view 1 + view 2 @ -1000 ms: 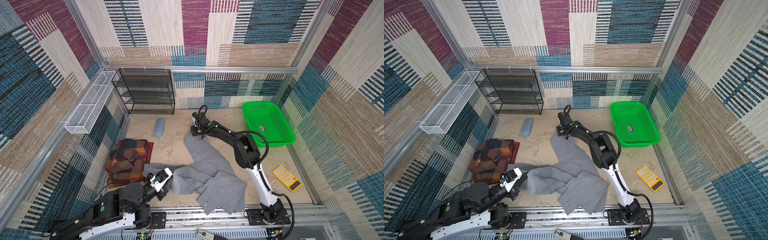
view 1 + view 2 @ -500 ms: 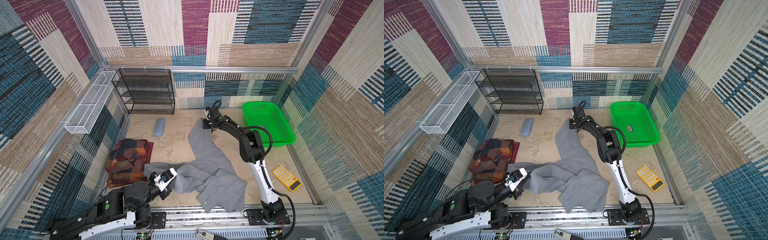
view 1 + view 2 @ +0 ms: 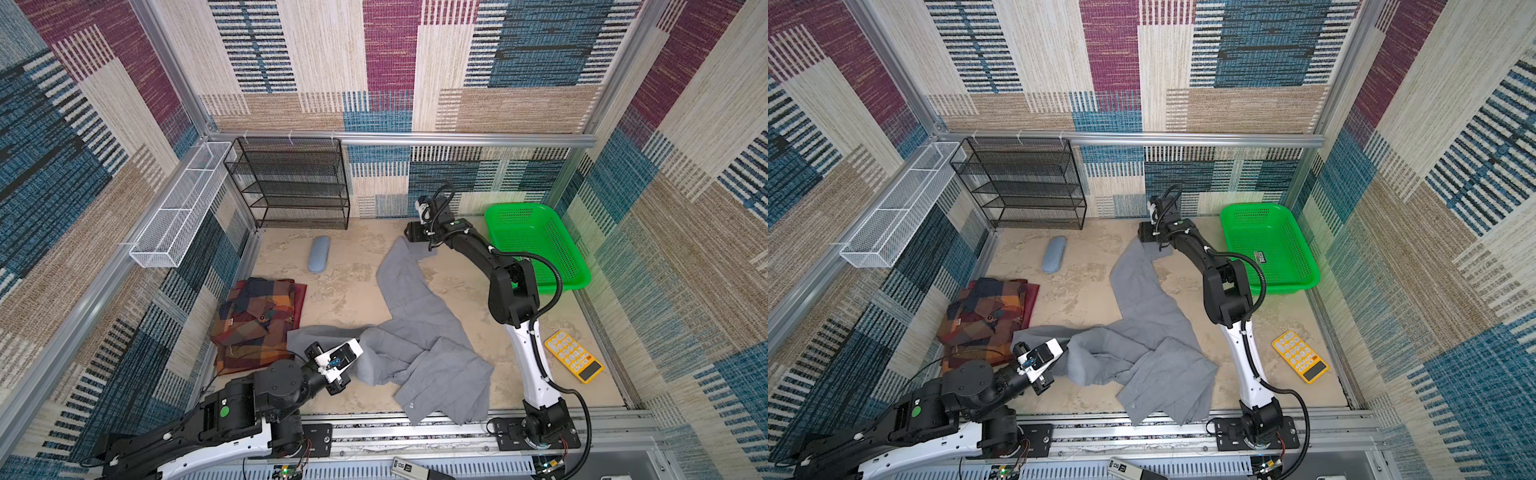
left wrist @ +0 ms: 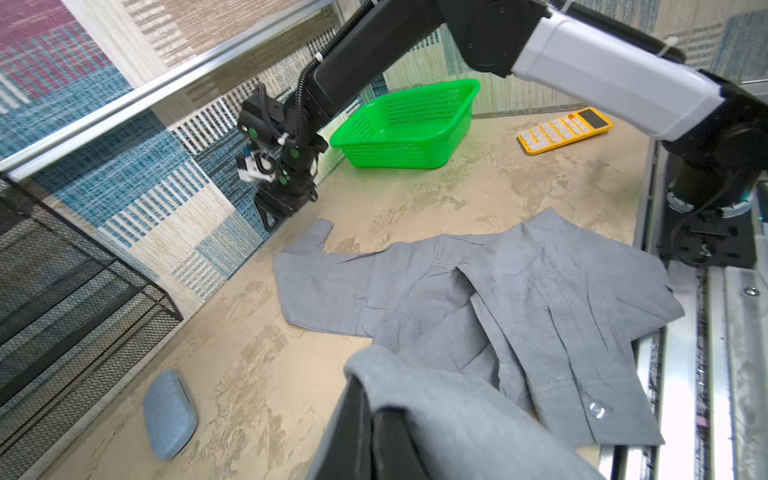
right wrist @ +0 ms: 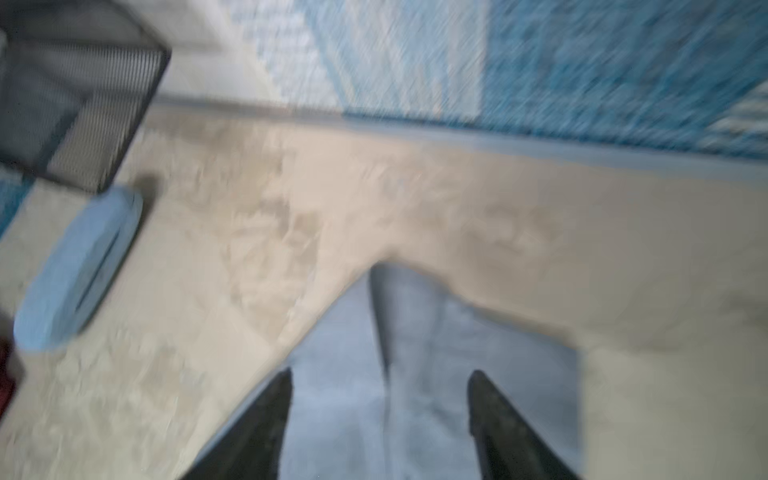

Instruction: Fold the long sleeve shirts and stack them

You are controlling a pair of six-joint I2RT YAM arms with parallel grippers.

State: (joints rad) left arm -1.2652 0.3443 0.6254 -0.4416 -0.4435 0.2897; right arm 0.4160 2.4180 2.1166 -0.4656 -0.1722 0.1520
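Two robot arms work over a sandy-beige table (image 3: 349, 286) inside a booth walled with patchwork fabric. A grey collared shirt (image 3: 419, 336) lies rumpled and unfolded across the middle and near side of the table. One long sleeve stretches toward the back, and the hem hangs just over the front rail.

The left gripper (image 4: 369, 415), raised at the near left, is clamped tight on a fold of the shirt's other sleeve. In the left wrist view the grey cloth drapes over its black fingers (image 4: 353, 419).

The right gripper (image 3: 409, 235) hovers at the far end of the stretched sleeve, by the cuff. In the blurred right wrist view its jaws stand wide apart, with the cuff lying on the table beneath them and held by neither.

A patchwork plaid shirt (image 3: 253, 320) in maroon, orange and navy sits folded at the left edge of the table, just beside the grey sleeve.

Near the back stand a black mesh shelf (image 3: 291, 187) and a small blue-grey case (image 3: 318, 254). A green plastic basket (image 3: 536, 249) sits at the right rear. A yellow calculator (image 3: 573, 362) lies on the right side of the table.
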